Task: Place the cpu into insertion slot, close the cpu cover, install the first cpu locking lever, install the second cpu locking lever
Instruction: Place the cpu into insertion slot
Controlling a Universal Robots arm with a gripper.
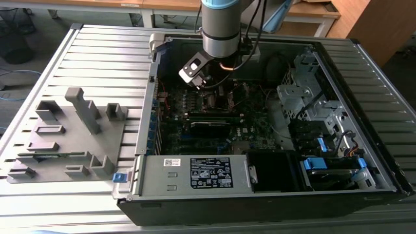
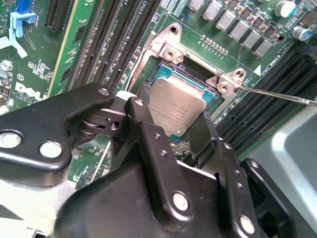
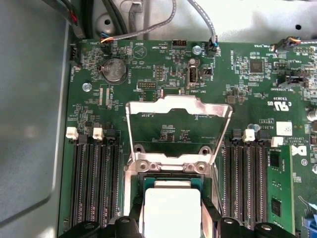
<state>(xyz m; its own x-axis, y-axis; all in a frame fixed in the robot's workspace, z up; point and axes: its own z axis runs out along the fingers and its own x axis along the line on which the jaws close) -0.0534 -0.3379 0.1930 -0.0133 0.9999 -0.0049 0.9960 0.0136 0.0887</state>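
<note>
Gripping the cpu [image 2: 181, 106] by two opposite edges with jaws closed onto it, right over the insertion slot [image 2: 190, 75] of the green motherboard [image 3: 148, 64]. Leaving the cpu cover [image 3: 178, 106] swung open, upright beyond the slot. Working inside the open computer case [image 1: 273, 204] on the slatted desk [image 1: 97, 53].
</note>
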